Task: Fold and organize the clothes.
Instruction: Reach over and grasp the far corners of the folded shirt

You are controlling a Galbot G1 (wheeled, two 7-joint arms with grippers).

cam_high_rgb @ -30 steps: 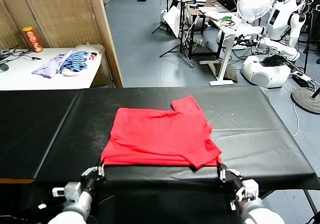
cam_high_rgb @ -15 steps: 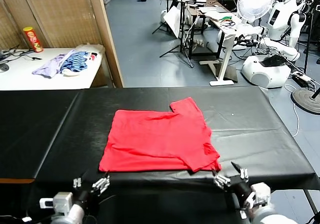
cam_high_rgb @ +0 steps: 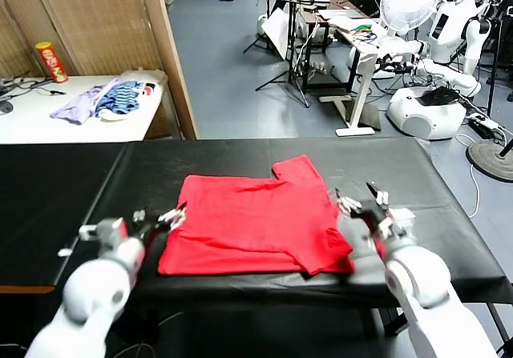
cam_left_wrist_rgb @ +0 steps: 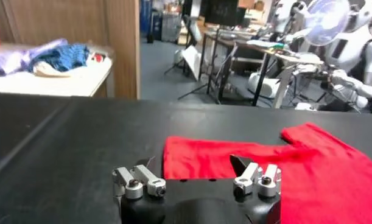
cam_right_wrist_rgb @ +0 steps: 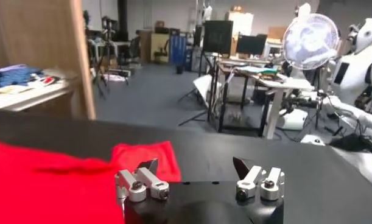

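- Head view: bright red short-sleeved cotton T-shirt [cam_high_rgb: 256, 222] lies folded into a rough rectangle, flat on the black-covered work table [cam_high_rgb: 401, 174], about mid-table, near edge of the shirt close to the table's near edge. One sleeve sticks out at the far right corner.
- Head view: left gripper [cam_high_rgb: 159, 218] hovers just beside the shirt's near-left edge, fingers spread wide, holding nothing. Can't tell if a fingertip touches the cloth.
- Head view: right gripper [cam_high_rgb: 361, 203] sits at the shirt's right edge, over bare table, fingers spread wide, empty.
- Head view: white side table [cam_high_rgb: 48, 122] far left carries a heap of lilac and blue-striped garments [cam_high_rgb: 100, 100] and a red-and-yellow snack can [cam_high_rgb: 51, 62]. White desk fan [cam_high_rgb: 409, 2] and a white humanoid robot [cam_high_rgb: 458, 14] stand far right, beyond the table.
- Left wrist view: left gripper [cam_left_wrist_rgb: 196, 178] jaws wide apart, nothing between them. Red shirt [cam_left_wrist_rgb: 307, 164] lies flat on the black table [cam_left_wrist_rgb: 64, 140] just beyond and right of the fingertips. Garment heap [cam_left_wrist_rgb: 39, 58] in the far background.
- Right wrist view: right gripper [cam_right_wrist_rgb: 198, 176] jaws wide apart, empty. Shirt [cam_right_wrist_rgb: 58, 176] fills the left side, sleeve reaching just beyond the left finger; black table [cam_right_wrist_rgb: 307, 164] bare on the right. Fan [cam_right_wrist_rgb: 310, 41] far behind.
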